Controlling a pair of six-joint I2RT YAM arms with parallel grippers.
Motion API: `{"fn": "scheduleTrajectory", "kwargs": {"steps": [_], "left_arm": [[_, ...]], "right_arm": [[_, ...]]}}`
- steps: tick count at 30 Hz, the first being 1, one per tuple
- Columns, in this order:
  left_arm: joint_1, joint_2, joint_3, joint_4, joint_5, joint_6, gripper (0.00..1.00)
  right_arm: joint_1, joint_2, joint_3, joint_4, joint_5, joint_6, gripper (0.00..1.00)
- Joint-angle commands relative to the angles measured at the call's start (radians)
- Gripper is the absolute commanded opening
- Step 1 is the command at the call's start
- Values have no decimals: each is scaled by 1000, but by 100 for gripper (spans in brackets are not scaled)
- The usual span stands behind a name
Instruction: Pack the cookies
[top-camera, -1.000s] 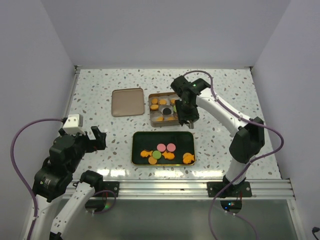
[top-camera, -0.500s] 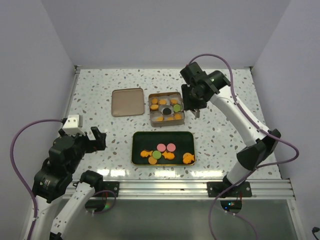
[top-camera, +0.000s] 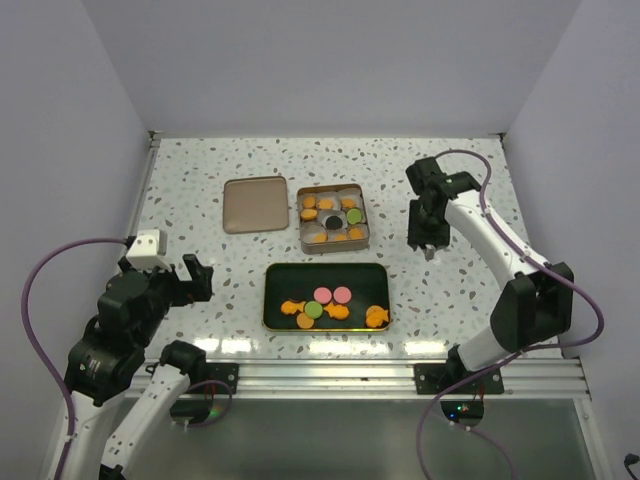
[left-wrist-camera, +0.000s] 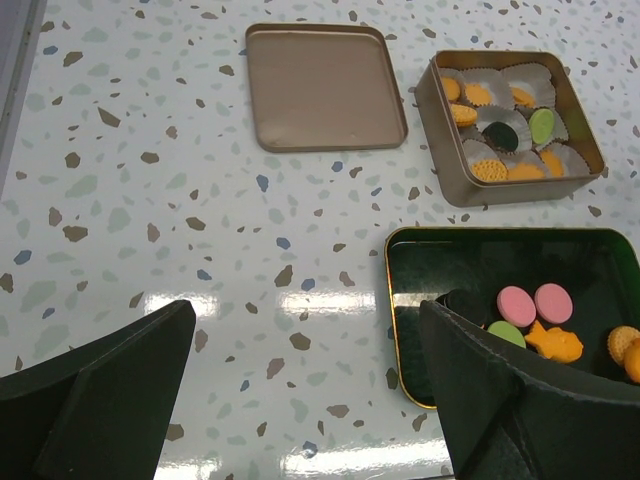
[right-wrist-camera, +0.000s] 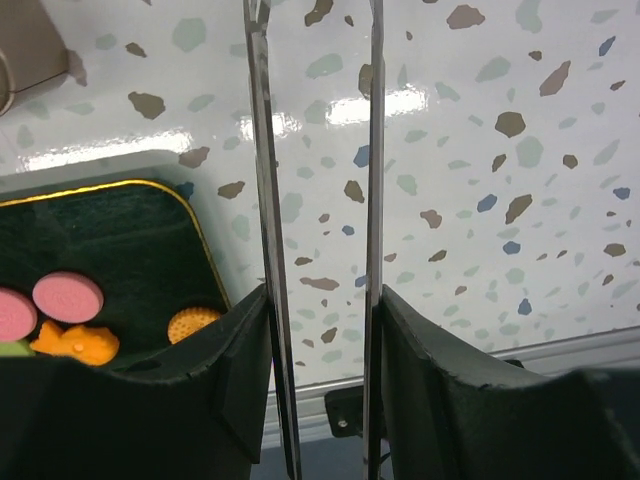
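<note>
Several cookies (top-camera: 325, 305), orange, pink and green, lie in a dark green tray (top-camera: 290, 276) near the front. More cookies (top-camera: 345, 215) sit in white paper cups inside a square metal tin (top-camera: 302, 222) behind it. My right gripper (top-camera: 428, 243) hovers over the table to the right of the tin, shut on metal tweezers (right-wrist-camera: 262, 200) whose blades stand apart; their tips are out of the wrist view. The tray corner with pink and orange cookies (right-wrist-camera: 68, 296) shows there. My left gripper (left-wrist-camera: 305, 400) is open and empty, left of the tray (left-wrist-camera: 450, 270).
The tin's flat lid (top-camera: 254, 204) lies open-side up left of the tin, also in the left wrist view (left-wrist-camera: 325, 88). The table's front rail (top-camera: 330, 375) runs along the near edge. White walls enclose the table on three sides.
My right arm has swung from over the tin to the right, over the table. A green cookie now shows in the tin. The left arm has not moved.
</note>
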Motion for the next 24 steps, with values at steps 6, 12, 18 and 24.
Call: {"fn": "scheduleTrajectory", "kwargs": {"steps": [6, 12, 18, 24], "left_arm": [[-5, -7, -1, 49, 11, 22, 100], [-7, -7, -1, 50, 11, 23, 100], [-7, -12, -1, 52, 8, 22, 100], [-7, -18, -1, 49, 0, 19, 100]], "right_arm": [[-58, -85, -196, 208, -61, 11, 45], [-61, -91, -348, 300, -143, 80, 45], [-62, -39, -431, 361, -180, 114, 45], [-62, 22, -477, 411, -190, 125, 48]]}}
